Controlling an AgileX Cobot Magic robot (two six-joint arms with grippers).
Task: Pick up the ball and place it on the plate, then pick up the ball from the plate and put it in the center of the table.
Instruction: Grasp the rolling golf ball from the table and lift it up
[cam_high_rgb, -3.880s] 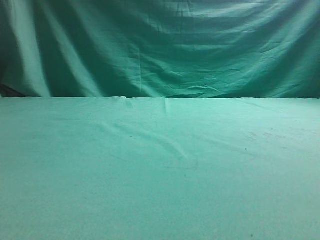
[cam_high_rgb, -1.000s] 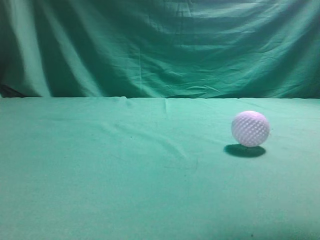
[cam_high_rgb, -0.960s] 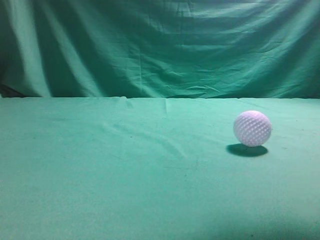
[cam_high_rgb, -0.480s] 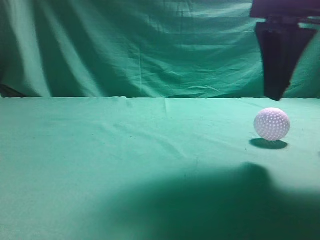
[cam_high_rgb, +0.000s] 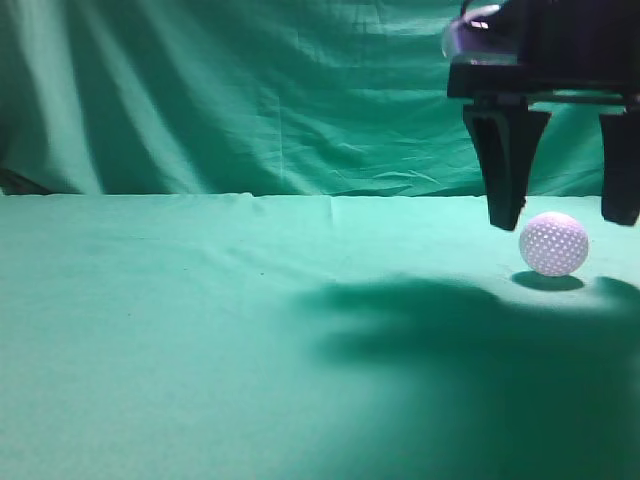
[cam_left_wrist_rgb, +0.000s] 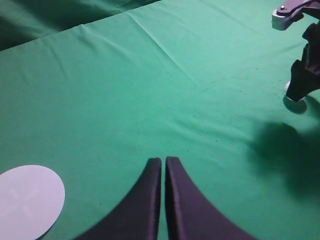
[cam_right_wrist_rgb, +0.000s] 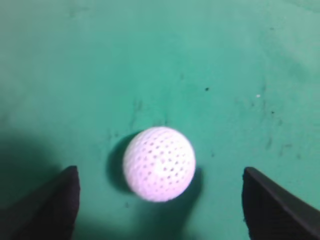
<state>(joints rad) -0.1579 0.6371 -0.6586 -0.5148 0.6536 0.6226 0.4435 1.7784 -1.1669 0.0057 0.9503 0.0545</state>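
The white dimpled ball (cam_high_rgb: 553, 243) lies on the green table (cam_high_rgb: 200, 330) at the right. In the right wrist view the ball (cam_right_wrist_rgb: 159, 163) sits between my two spread fingers. My right gripper (cam_high_rgb: 562, 215) is open, its fingertips hanging just above and on either side of the ball, not touching it. It also shows in the left wrist view (cam_left_wrist_rgb: 300, 95), with the ball (cam_left_wrist_rgb: 296, 104) mostly hidden under it. My left gripper (cam_left_wrist_rgb: 163, 161) is shut and empty, low over the table. A white plate (cam_left_wrist_rgb: 27, 200) lies at the lower left of the left wrist view.
A draped, wrinkled green backdrop (cam_high_rgb: 250, 90) rises behind the table's far edge. The right arm casts a wide shadow (cam_high_rgb: 450, 330) over the cloth in front of the ball. Cloth folds (cam_left_wrist_rgb: 165, 50) run across the table.
The ball appeared on the table and rolled a little right. My right gripper came down from above and now straddles the ball with open fingers. Its shadow spread over the cloth.
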